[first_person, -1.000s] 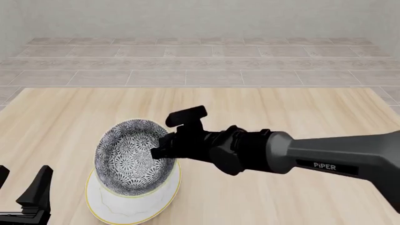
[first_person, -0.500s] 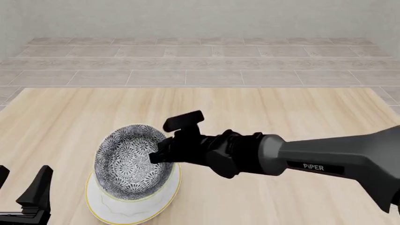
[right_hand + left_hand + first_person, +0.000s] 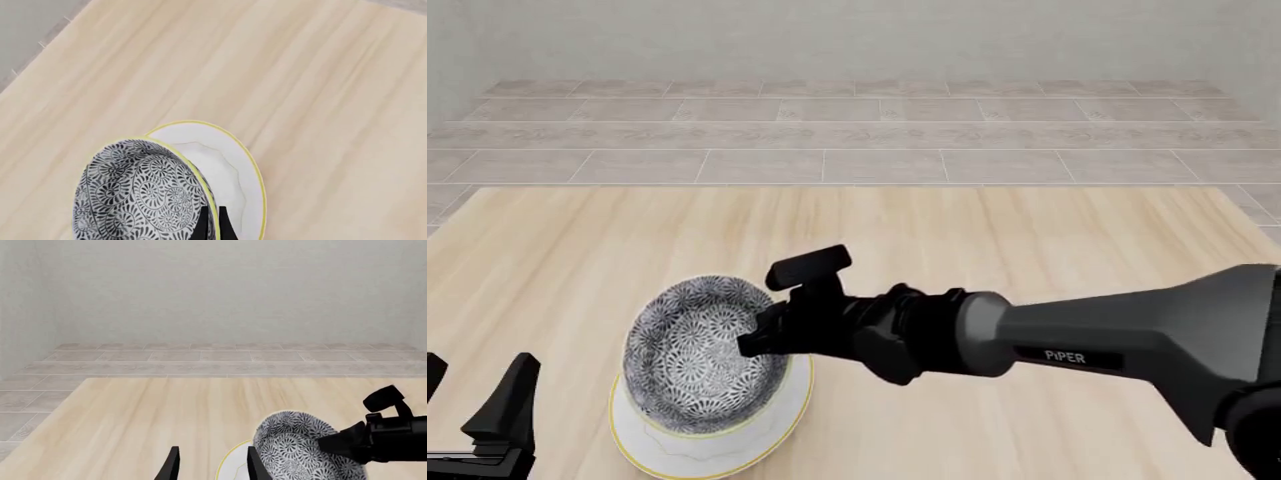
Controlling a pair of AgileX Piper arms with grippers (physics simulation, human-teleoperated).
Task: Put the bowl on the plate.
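The patterned grey-and-white bowl (image 3: 698, 355) hangs tilted over the white yellow-rimmed plate (image 3: 701, 447) at the table's front left. My right gripper (image 3: 763, 335) is shut on the bowl's right rim. In the right wrist view its thin fingertips (image 3: 201, 226) pinch the rim of the bowl (image 3: 137, 195), with the plate (image 3: 230, 172) just behind it. I cannot tell whether the bowl's base touches the plate. My left gripper (image 3: 481, 415) sits open and empty at the front left corner. Its wrist view shows the bowl (image 3: 290, 450) and a sliver of plate (image 3: 235, 469).
The wooden table (image 3: 988, 230) stretches back to a tiled floor and a plain wall. The right arm (image 3: 1094, 345) reaches across the front right of the table toward the dishes.
The right gripper has carried the bowl down and slightly left, closer over the plate. The left gripper has not moved.
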